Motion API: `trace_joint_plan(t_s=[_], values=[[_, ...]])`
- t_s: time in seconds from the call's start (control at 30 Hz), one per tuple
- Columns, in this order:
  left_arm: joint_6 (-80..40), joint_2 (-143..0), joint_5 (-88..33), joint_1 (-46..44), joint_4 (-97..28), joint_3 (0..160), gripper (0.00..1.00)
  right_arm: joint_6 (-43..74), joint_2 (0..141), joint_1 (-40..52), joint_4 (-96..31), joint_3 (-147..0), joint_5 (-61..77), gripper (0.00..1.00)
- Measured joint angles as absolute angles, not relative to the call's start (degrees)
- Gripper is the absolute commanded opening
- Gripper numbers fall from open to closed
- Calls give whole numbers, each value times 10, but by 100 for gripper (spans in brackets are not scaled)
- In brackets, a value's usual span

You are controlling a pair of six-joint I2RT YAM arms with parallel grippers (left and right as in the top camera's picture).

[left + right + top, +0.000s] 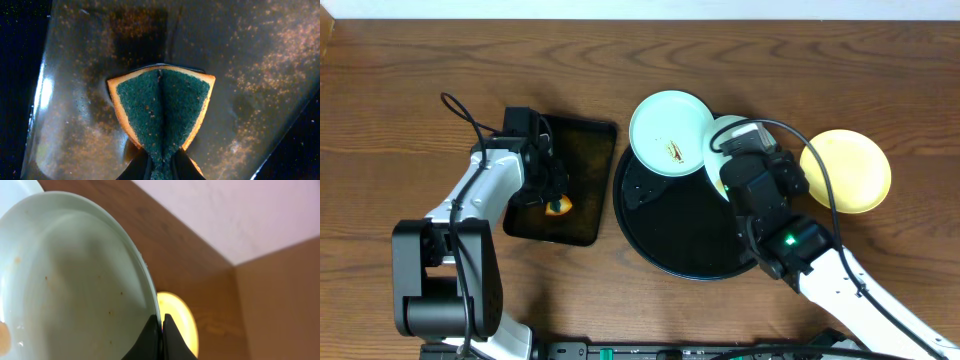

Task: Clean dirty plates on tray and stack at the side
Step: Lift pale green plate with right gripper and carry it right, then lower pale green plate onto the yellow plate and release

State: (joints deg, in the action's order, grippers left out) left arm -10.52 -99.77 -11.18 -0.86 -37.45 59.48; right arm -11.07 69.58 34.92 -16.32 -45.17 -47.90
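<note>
Perhaps a third done: counts only the yellow plate (pixel 847 170) on the desk (pixel 410 120), right of the tray (pixel 680 235). Pinches a tilted mint plate (pixel 65 280) in right jaws, sponge (pixel 162 107) in left jaws; leaves the smeared plate (pixel 670 133) on the tray's far rim.

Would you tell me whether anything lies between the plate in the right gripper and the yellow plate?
Nothing visible does: between the mint plate in the right gripper and the yellow plate lies only that arm's own wrist.
</note>
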Motion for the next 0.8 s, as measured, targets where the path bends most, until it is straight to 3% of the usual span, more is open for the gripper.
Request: trace_joint_plan(t_s=[0.33, 0.8], values=[[-105, -998, -112, -9, -375, 595, 10, -38, 696, 178, -167, -460, -423, 1], [-105, -998, -112, -8, -375, 595, 10, 96, 711, -151, -182, -470, -234, 1]])
